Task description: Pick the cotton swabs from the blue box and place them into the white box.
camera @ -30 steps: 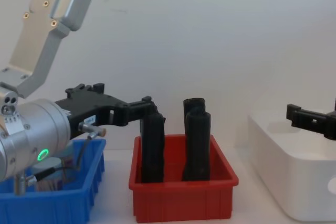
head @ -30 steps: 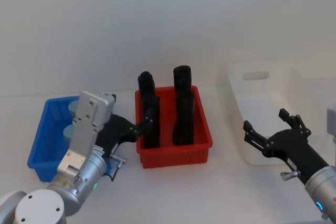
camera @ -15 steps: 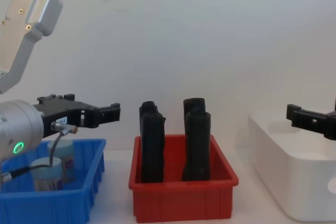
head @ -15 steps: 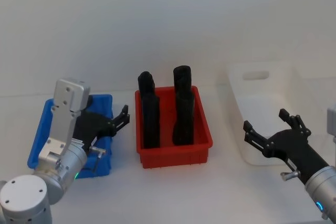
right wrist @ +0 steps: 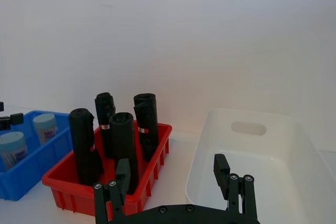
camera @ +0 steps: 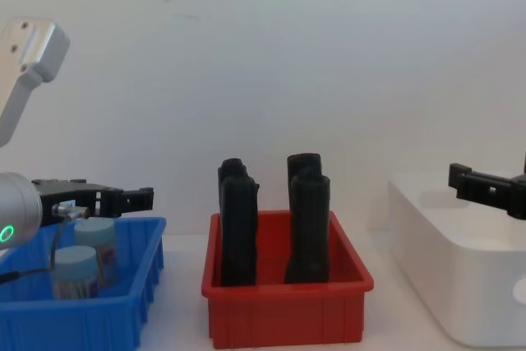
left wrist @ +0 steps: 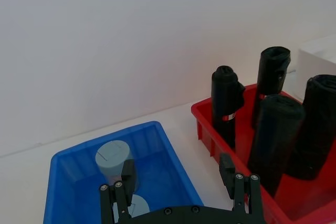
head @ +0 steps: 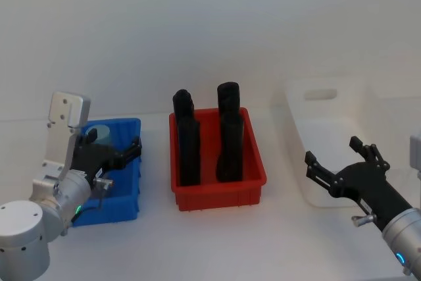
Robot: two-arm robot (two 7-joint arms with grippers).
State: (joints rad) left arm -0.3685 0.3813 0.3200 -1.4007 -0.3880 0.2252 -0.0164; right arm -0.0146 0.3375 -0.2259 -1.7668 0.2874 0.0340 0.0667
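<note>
Left gripper point(head: 123, 157) back over blue box point(head: 122, 210) (right gripper point(head: 332, 151) near white box point(head: 314, 192))

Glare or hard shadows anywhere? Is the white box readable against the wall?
Head view: even light, no glare; the white box nearly merges with the pale table and wall. Right wrist view: its rim and handle slot stand out clearly. Chest view: the black rolls show as flat dark silhouettes.

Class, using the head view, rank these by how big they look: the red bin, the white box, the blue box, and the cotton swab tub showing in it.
1. white box
2. red bin
3. blue box, partly hidden, so its place behind the red bin is less sure
4. cotton swab tub, clearly smallest
</note>
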